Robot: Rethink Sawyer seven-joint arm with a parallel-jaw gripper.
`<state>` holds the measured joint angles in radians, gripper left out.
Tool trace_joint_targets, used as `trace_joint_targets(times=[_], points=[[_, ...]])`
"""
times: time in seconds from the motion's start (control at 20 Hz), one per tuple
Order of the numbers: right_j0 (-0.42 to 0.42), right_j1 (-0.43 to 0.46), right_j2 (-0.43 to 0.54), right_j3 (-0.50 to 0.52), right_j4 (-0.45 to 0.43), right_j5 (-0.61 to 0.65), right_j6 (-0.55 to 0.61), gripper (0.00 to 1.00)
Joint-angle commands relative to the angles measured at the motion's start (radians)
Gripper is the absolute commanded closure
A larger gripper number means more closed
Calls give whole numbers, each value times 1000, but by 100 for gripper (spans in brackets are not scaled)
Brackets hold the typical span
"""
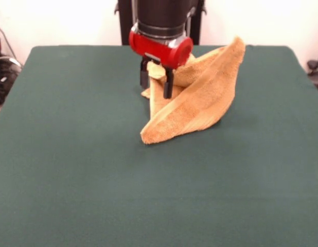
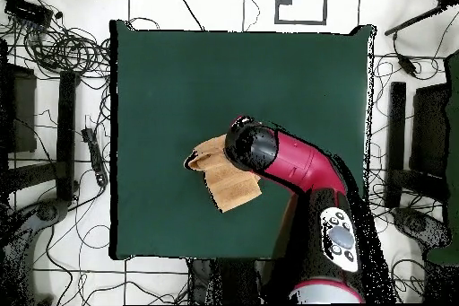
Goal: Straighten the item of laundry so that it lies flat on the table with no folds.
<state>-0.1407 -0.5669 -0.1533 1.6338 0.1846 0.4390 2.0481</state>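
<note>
I'm holding the tool [image 1: 157,85] wide open over the towel [image 1: 200,100], which is bunched and creased beside and below the tool, its low corner resting on the tabletop [image 1: 71,170]. I'm judging the grip thin, so a quick pull is risking a slip, or the trailing fold is flopping over itself. Open green is lying all around the tool, with every tabletop edge well apart from it.
</note>
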Motion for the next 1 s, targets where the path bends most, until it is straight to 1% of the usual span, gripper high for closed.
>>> trace_joint_targets(times=[0.05, 0.2, 0.3, 0.4, 0.5, 0.65, 0.8, 1.0], points=[[25, 62, 113, 53, 56, -56, 190, 0], [44, 60, 93, 54, 67, -55, 220, 0], [77, 52, 51, 42, 73, -14, 249, 0], [112, 32, 0, 19, 63, 63, 260, 0], [127, 10, -29, -3, 50, 139, 250, 0], [139, -5, -50, -24, 44, 182, 234, 0], [135, 2, -37, -20, 54, 168, 226, 0], [103, 62, 18, -1, 65, 42, 206, 0]])
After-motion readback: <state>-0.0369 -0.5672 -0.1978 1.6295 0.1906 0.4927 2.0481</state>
